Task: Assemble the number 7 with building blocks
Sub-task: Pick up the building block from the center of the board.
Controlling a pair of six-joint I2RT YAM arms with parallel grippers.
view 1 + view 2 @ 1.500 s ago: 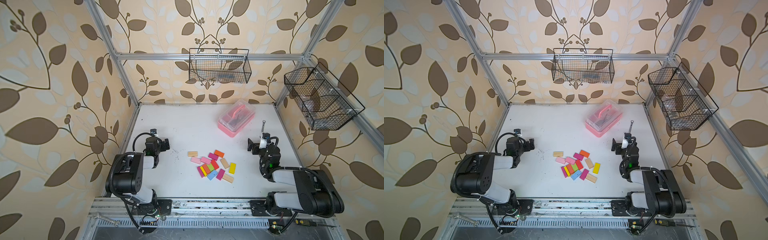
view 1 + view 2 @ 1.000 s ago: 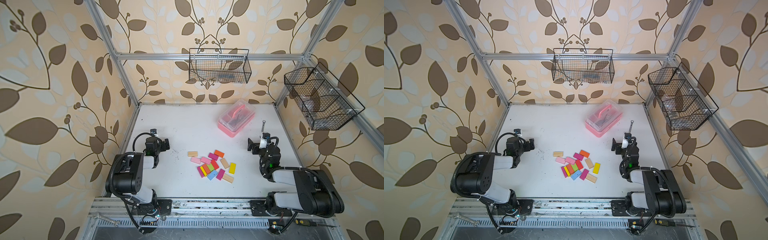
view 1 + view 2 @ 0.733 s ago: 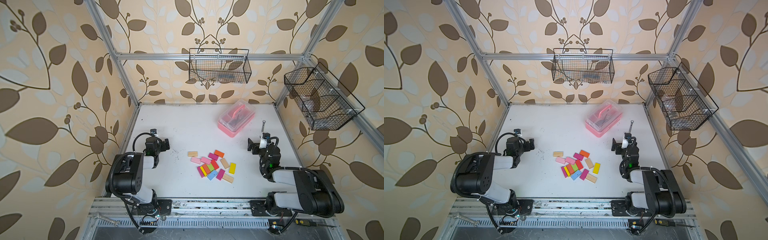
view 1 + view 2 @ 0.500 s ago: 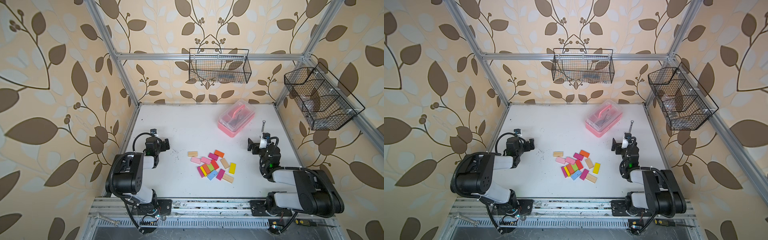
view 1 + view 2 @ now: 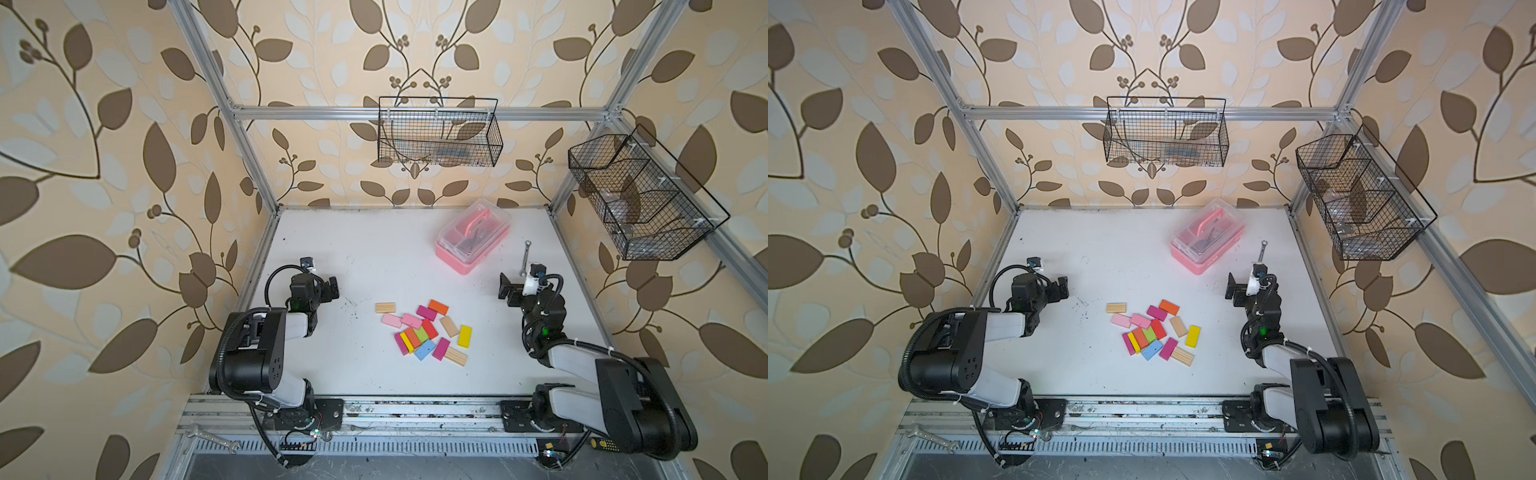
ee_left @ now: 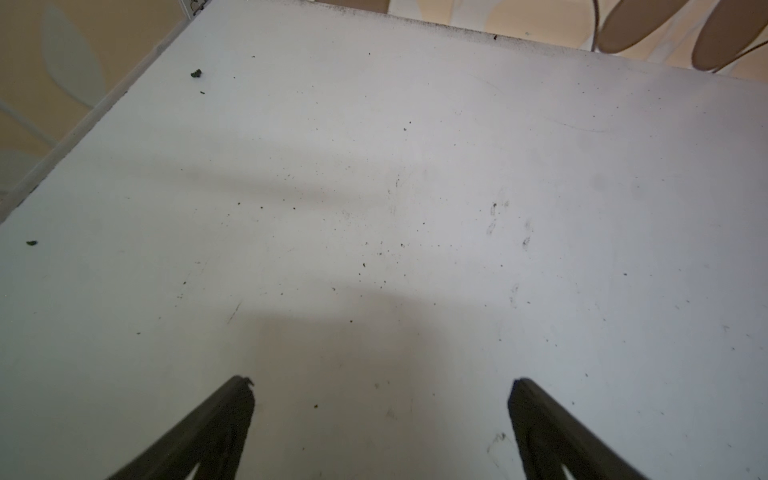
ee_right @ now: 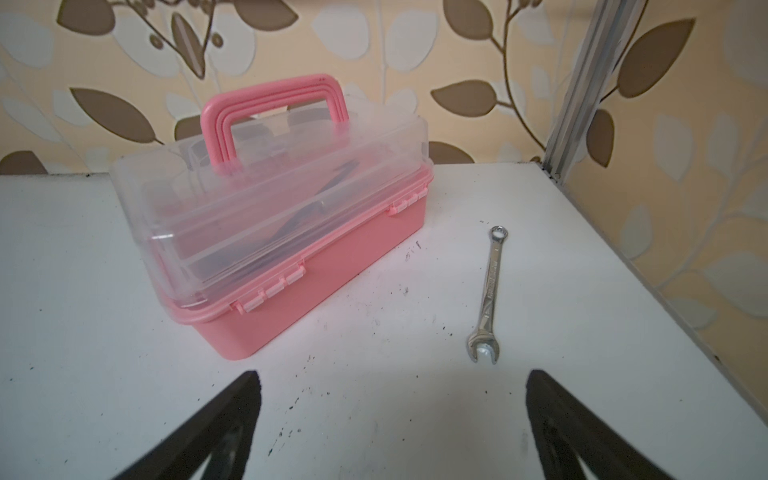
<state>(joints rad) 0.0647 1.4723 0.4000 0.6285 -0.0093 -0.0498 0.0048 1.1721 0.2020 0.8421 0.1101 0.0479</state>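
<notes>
On tabletop, lower centre of frame: blocks in loose heap, no 7 built
Left tool: open, empty
Right tool: open, empty
Remaining: all of it

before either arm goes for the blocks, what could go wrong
The building blocks lie packed together, several touching, so closing on one could drag its neighbours. The combination wrench lies close to the open right pincer; a swing towards the pile might knock it.
</notes>
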